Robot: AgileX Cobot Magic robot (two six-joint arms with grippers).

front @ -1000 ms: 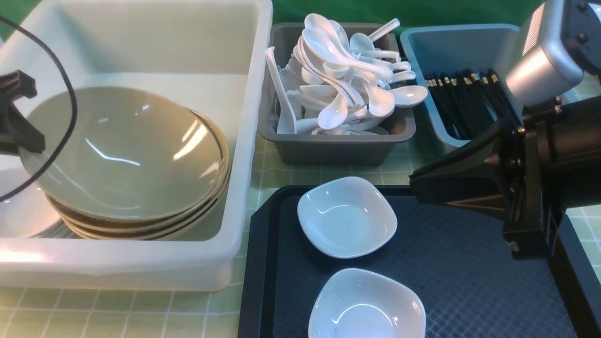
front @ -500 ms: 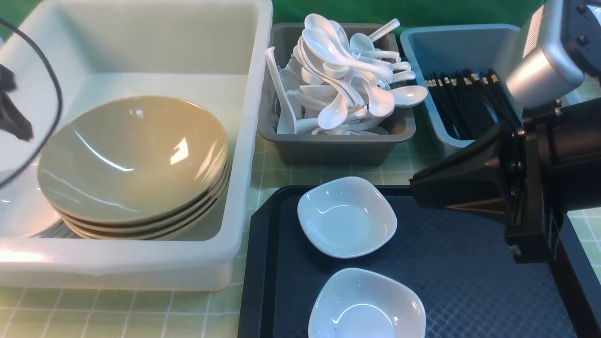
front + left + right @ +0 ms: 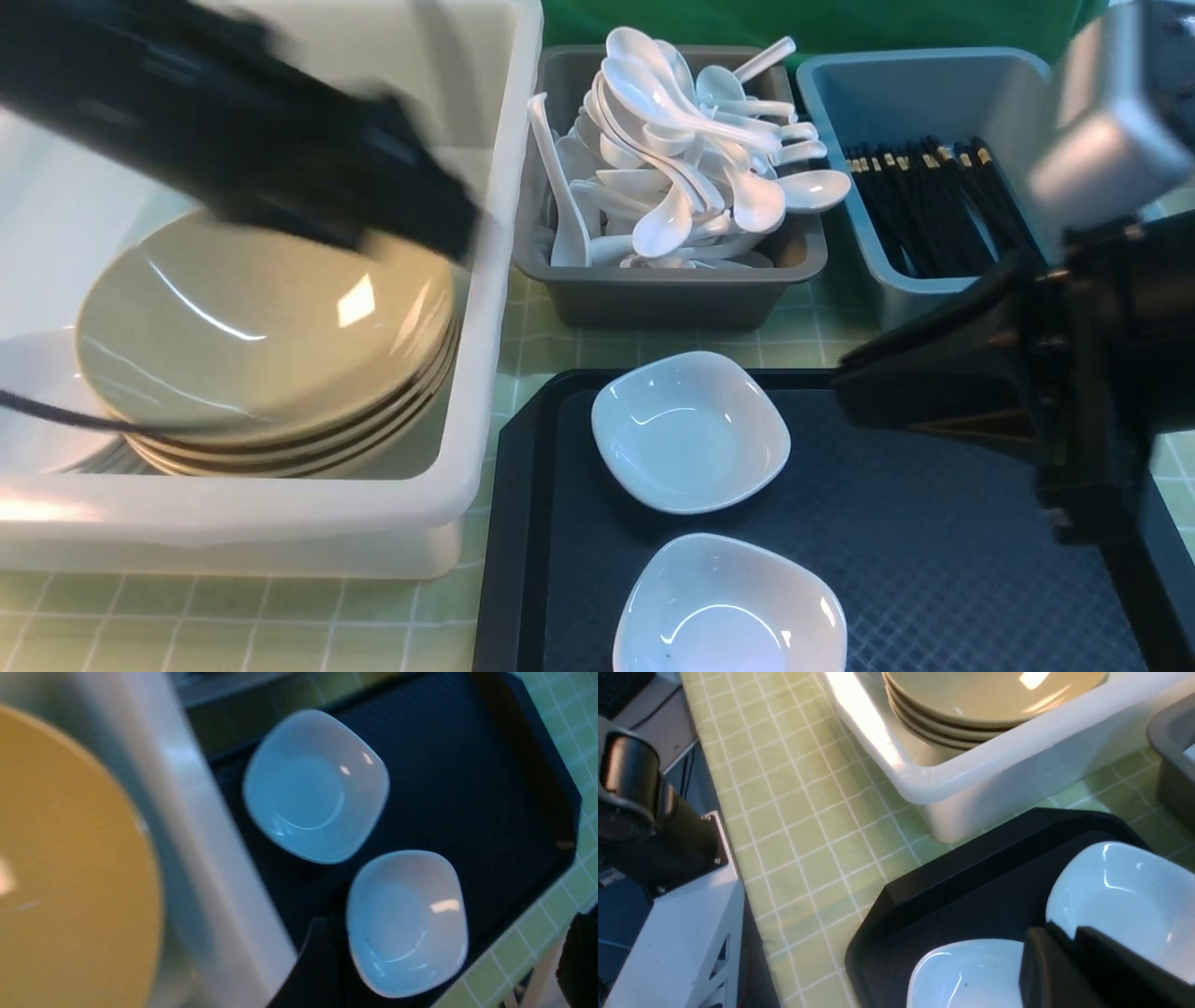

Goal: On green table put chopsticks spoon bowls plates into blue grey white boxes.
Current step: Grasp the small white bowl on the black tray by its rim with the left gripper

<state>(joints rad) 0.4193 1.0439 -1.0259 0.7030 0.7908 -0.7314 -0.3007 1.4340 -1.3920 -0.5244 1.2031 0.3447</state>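
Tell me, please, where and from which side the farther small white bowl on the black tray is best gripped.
Probably its thin raised rim, on the right side: the small glossy white rounded-square bowl sits upright and open on the black textured tray, whose wall crowds its left. Come from above, straddling the rim.

Olive-tan plates (image 3: 261,336) with thin dark rims at left; glossy white bowls (image 3: 689,431) on a black diamond-textured tray (image 3: 934,560); pale green, white-gridded table (image 3: 233,625).
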